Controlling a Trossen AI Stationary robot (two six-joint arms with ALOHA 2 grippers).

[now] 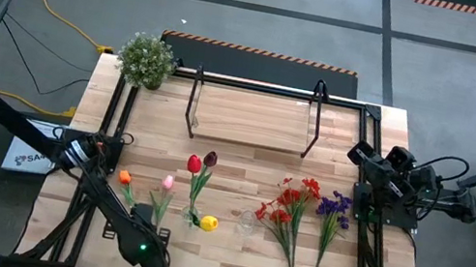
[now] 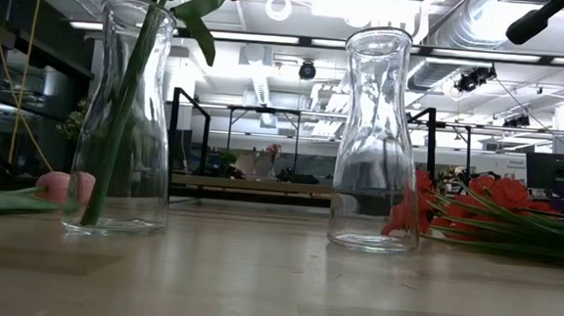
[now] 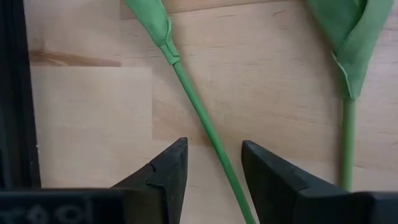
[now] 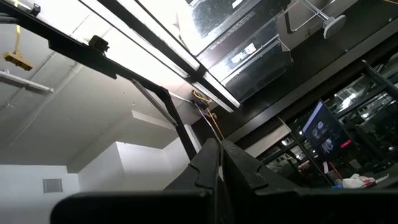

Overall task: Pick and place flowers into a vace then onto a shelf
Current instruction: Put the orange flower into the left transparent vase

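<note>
Our left gripper hangs low at the counter near edge, jaws parted astride a green stem lying flat, lined up to pinch it (nothing held yet). Right gripper waits clenched, pointing up. One vase already holds flowers; the shelf stands behind

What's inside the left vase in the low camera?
The left vase holds green flower stems leaning against the glass, with leaves above the rim. The blossoms are cut off above the picture.
</note>
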